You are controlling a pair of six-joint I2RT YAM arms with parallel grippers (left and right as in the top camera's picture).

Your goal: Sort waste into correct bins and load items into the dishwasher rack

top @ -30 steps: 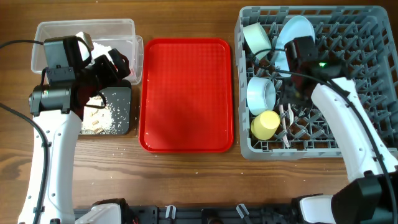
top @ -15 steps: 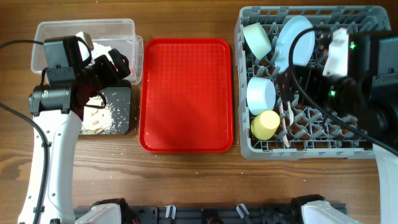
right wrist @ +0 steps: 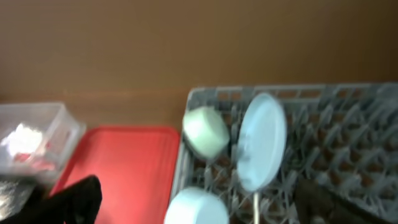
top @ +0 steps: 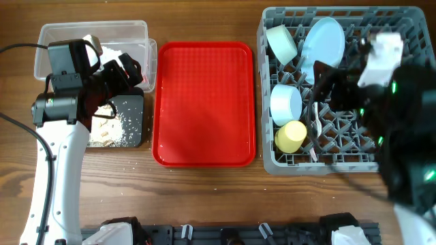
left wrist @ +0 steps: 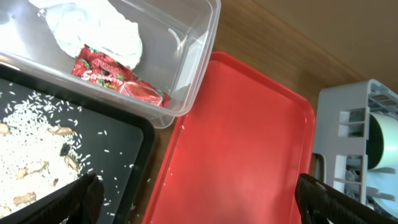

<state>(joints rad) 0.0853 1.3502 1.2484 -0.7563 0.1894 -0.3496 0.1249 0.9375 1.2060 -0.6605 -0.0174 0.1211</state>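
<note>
1. The dishwasher rack (top: 402, 20) sits on the right of the table, and its right half is empty. The light blue plate (top: 323, 41) stands on edge at the back with the pale green bowl (top: 281, 41) beside it. The light blue bowl (top: 286, 103) and the yellow cup (top: 291, 136) are down the left side.
2. White cutlery (top: 315, 128) is slotted among the pegs just right of the cup. I can't tell fork from spoon here.
3. Over to the waste on the left. The clear tub (left wrist: 199, 56) holds the white napkin (left wrist: 99, 28) with the red wrapper (left wrist: 115, 78) lying against it.
4. Touching the tub's near side, the black tray (left wrist: 134, 134) carries the food scraps (left wrist: 37, 158). A few crumbs lie loose on the wood beside it.
5. Between bins and rack, the red serving tray (top: 204, 102) shows nothing on it.
6. The left gripper (left wrist: 199, 202) hovers over the seam between the bins and the red tray. Its fingers are spread wide and it grips nothing.
7. The right gripper (right wrist: 199, 202) is high above the rack and looks down on the plate and bowls. The view is blurred, but its fingers are far apart with nothing between them.
8. My read: sorting and loading both look finished, so this is the closing step.
9. The next move probably calls for pulling both arms clear of the rack and bins without clipping the upright plate. The stray crumbs would be the only pick-up left.
</note>
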